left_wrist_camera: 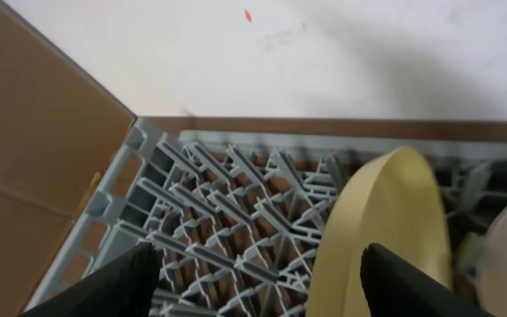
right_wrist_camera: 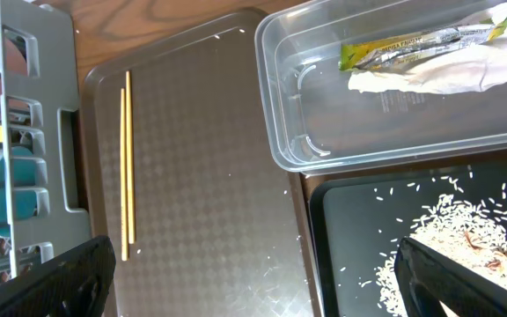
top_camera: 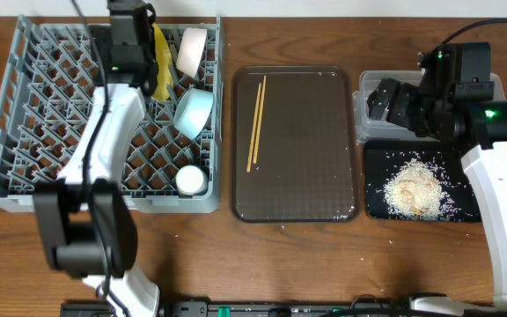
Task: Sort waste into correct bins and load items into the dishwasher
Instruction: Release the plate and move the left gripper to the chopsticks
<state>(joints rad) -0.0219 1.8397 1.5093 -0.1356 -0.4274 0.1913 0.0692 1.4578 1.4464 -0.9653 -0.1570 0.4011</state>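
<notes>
The grey dish rack [top_camera: 25, 132] holds the upright yellow plate [top_camera: 160, 62], white bowl [top_camera: 191, 50], light-blue bowl [top_camera: 194, 112] and white cup [top_camera: 190, 180]. My left gripper [left_wrist_camera: 258, 282] is open over the rack's back; the plate [left_wrist_camera: 385, 220] stands by its right finger. Two chopsticks [top_camera: 256, 123] lie on the brown tray. The clear tub [right_wrist_camera: 289, 132] holds the green-and-orange wrapper [right_wrist_camera: 421, 42] and white tissue [right_wrist_camera: 429, 75]. Rice scraps [top_camera: 416, 189] lie in the black tray [top_camera: 377, 189]. My right gripper [right_wrist_camera: 253, 273] is open and empty above the brown tray's right edge.
The dark-brown serving tray [top_camera: 297, 158] sits between the rack and the bins, with a few rice grains on it. A cardboard panel [left_wrist_camera: 33, 176] stands left of the rack against a white wall. The right arm hides part of the clear tub [top_camera: 363, 84] from above.
</notes>
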